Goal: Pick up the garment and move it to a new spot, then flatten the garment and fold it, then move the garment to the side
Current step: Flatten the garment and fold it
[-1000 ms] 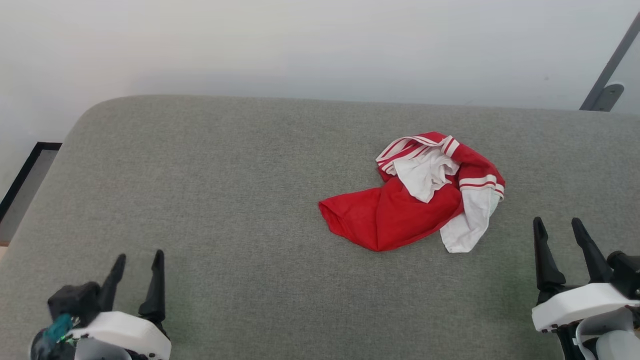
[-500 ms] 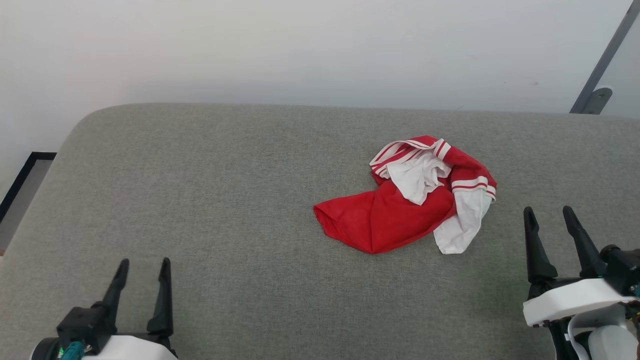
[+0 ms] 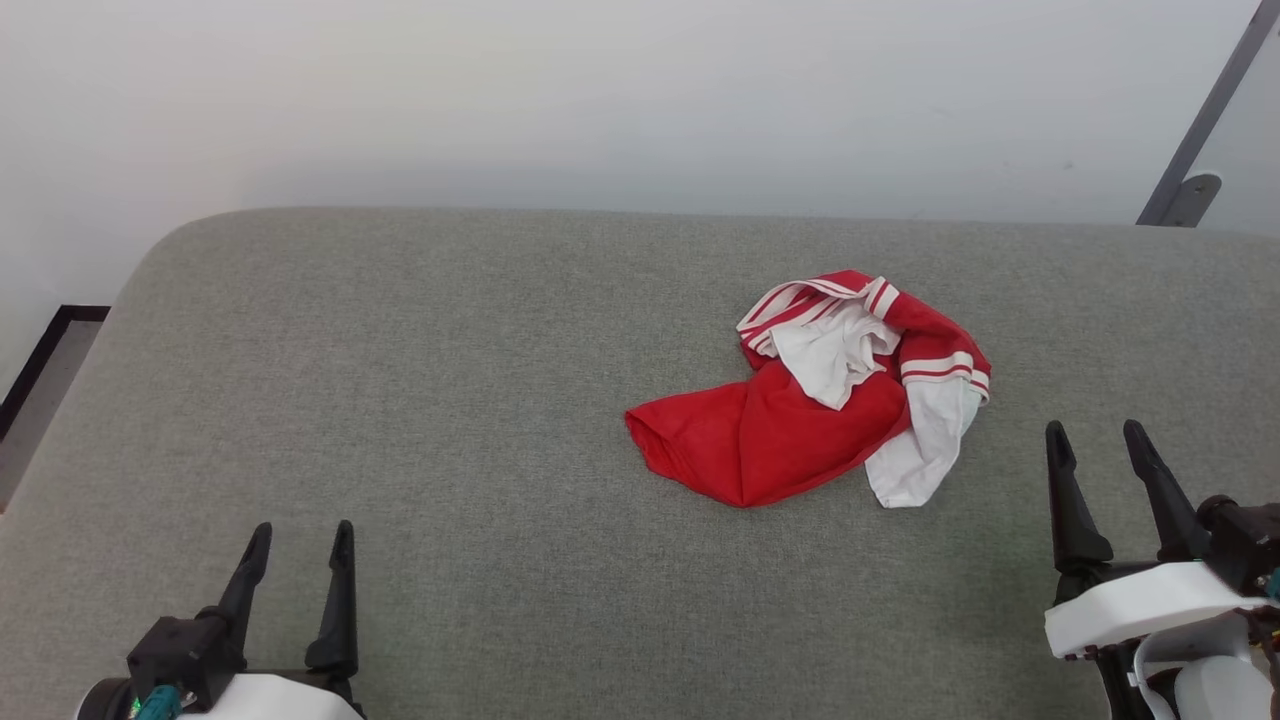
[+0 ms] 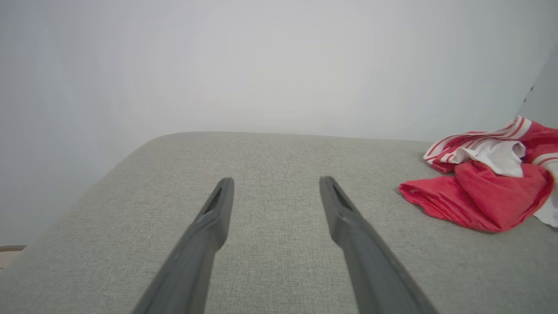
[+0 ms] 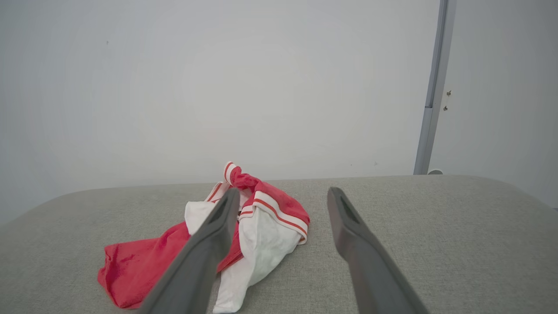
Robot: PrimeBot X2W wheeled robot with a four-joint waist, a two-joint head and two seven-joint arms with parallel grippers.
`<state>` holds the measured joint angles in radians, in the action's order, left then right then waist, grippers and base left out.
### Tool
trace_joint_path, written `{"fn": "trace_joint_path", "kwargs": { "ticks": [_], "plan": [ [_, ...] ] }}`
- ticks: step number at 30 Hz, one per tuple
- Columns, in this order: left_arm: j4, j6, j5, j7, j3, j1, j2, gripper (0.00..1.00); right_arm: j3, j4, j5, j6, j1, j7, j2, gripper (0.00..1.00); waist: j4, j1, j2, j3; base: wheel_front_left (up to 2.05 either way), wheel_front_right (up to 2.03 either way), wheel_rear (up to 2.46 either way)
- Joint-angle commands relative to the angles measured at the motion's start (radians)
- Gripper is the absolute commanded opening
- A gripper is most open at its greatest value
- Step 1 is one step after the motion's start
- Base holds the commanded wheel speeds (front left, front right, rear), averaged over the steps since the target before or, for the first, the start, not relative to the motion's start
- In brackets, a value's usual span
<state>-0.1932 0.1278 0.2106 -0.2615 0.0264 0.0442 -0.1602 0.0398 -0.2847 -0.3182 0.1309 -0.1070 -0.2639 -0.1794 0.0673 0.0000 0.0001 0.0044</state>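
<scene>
Garment (image 3: 790, 440) lies crumpled in a heap on the grey fabric-covered tabletop (image 3: 400, 380), right of centre in head view. The red body spreads toward the left & near side, w/ white sleeve ends & red-striped trim bunched on top and down the right side. Nothing is touching it. Left hand (image 3: 303, 527) is at lower left, fingers spread apart, released, nothing btwn them, well apart from the garment. In left wrist view there's bare tabletop btwn the fingers and the garment is off at the right edge. Right hand (image 3: 1093, 428) is at lower right, also released, fingers parted & empty. It's near the garment's white sleeve end but apart from it, w/ the heap ahead & to its left. In right wrist view its left finger crosses in front of the heap. Plain white wall (image 3: 600, 100) behind the tabletop, grey post (image 3: 1200, 120) at upper right
</scene>
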Motion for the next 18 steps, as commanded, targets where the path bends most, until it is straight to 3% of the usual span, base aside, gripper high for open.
{"fn": "trace_joint_path", "kwargs": {
  "ticks": [1, 5, 8, 12, 18],
  "plan": [
    [-0.002, 0.004, 0.002, -0.005, -0.004, 0.001, -0.003, 1.0, 0.001, 0.001, 0.002, 0.0, 0.008, 0.0, 0.001, 1.0, 0.001, 0.0, -0.0001, 0.002, 0.0, 0.0, 0.0],
    [-0.005, 0.004, 0.011, -0.005, -0.009, -0.007, 0.008, 1.0, -0.009, -0.026, 0.001, 0.0, 0.002, 0.047, -0.007, 1.0, 0.009, 0.0, -0.0001, 0.013, 0.0, 0.0, 0.0],
    [-0.009, 0.004, 0.019, -0.005, -0.006, -0.016, 0.022, 1.0, -0.044, -0.049, 0.019, 0.0, -0.027, 0.142, -0.033, 1.0, 0.015, 0.0, -0.0001, 0.034, 0.0, 0.0, 0.0],
    [-0.014, 0.004, 0.027, -0.005, -0.016, -0.036, 0.042, 1.0, -0.128, -0.052, 0.016, 0.0, -0.088, 0.327, -0.096, 1.0, 0.026, 0.0, -0.0001, 0.08, 0.0, 0.0, 0.0],
    [-0.04, 0.004, 0.036, -0.005, -0.04, -0.082, 0.067, 1.0, -0.25, 0.005, -0.054, 0.0, -0.188, 0.702, -0.209, 1.0, 0.051, 0.0, -0.0001, 0.146, 0.0, 0.0, 0.0]
  ]
}}
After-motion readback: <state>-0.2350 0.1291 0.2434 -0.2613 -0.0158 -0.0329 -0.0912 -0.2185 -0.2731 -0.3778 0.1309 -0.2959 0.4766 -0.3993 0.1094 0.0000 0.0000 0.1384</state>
